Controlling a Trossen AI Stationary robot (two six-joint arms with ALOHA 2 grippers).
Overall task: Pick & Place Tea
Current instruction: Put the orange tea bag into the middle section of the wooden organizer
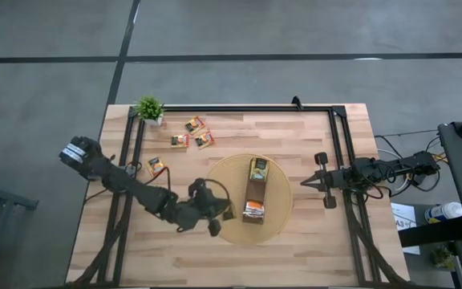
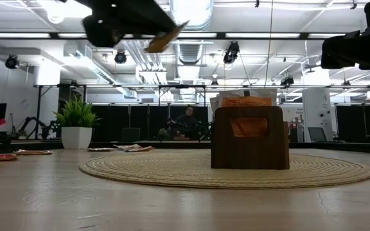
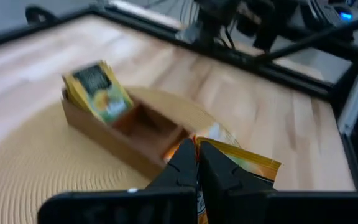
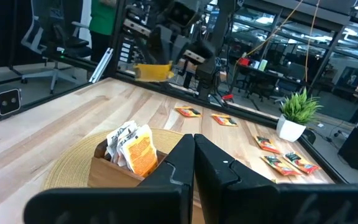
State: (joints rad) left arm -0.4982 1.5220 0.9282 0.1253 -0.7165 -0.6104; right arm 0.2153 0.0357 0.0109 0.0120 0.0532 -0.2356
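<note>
My left gripper (image 1: 217, 218) is shut on a yellow-orange tea sachet (image 3: 248, 165) and holds it in the air over the near left rim of the round woven mat (image 1: 277, 225). On the mat stands a long brown box (image 1: 255, 191) with green-and-yellow sachets (image 3: 98, 90) at its far end and orange ones (image 4: 135, 149) at its near end. Several loose sachets (image 1: 194, 128) lie flat on the table at the far left. My right gripper (image 1: 307, 183) waits shut at the table's right side, off the mat. My left gripper pinches the sachet between its two fingers near one edge (image 3: 229, 155). The rest of the sachet sticks out past the fingertips. The fingers slant a little downward, coming from the table's left. The sachet (image 2: 164, 37) is lifted clear, tilted, well above the mat.
A small potted plant (image 1: 148, 108) stands at the far left corner. One more sachet (image 1: 156, 166) lies near the left arm. A black frame (image 1: 239, 107) runs along the table's far, left and right sides. A person (image 2: 186, 122) sits far behind the table.
</note>
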